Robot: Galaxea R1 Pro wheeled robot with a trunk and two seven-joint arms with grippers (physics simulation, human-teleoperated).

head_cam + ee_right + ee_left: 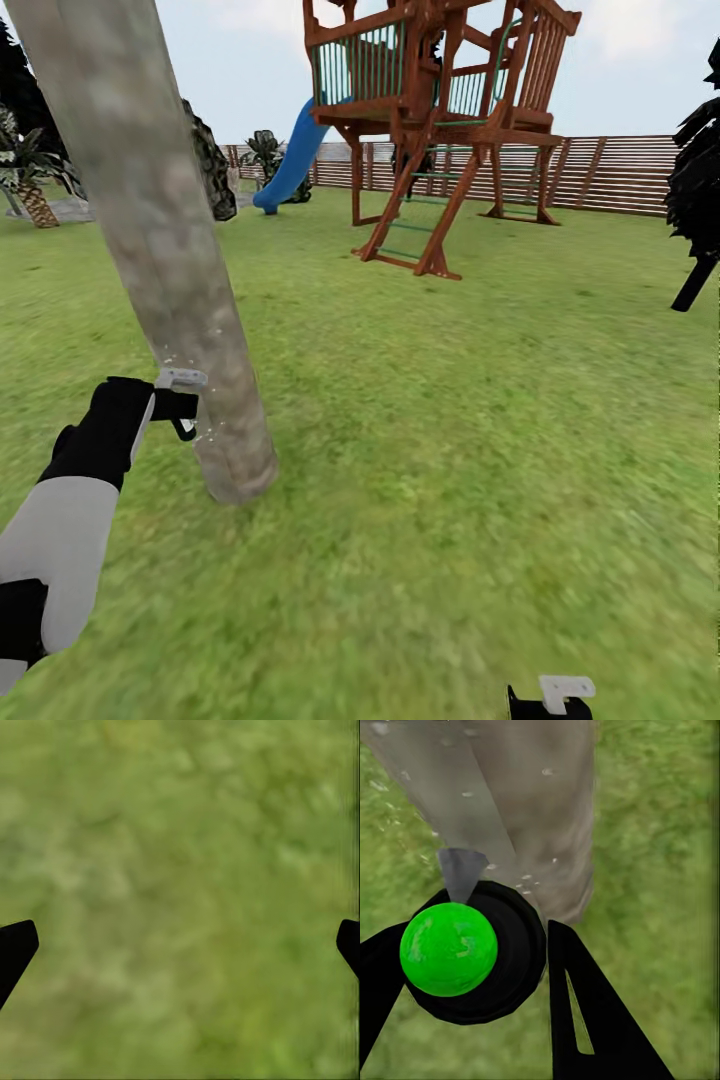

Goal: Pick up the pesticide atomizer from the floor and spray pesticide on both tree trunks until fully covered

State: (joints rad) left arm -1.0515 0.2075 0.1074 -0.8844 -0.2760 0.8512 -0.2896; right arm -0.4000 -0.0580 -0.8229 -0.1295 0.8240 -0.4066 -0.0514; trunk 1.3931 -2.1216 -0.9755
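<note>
A thick grey-brown tree trunk (160,250) rises from the grass floor (450,450) at the left of the head view. My left gripper (178,404) is right beside its lower part. In the left wrist view my left gripper (476,945) is shut on the pesticide atomizer (448,949), which shows as a bright green round end in a black body. Its pale grey nozzle (461,870) points at the tree trunk (532,802). Whitish pesticide specks (525,881) dot the bark near the nozzle. Low at the right, my right gripper (551,697) is open over bare grass (180,885).
A brown wooden play tower (440,110) with a blue slide (293,160) stands mid-lawn, before the slat fence (620,170). A dark conifer (700,190) is at the right edge. A palm (30,180) and shrubs stand far left. Open grass spreads to the trunk's right.
</note>
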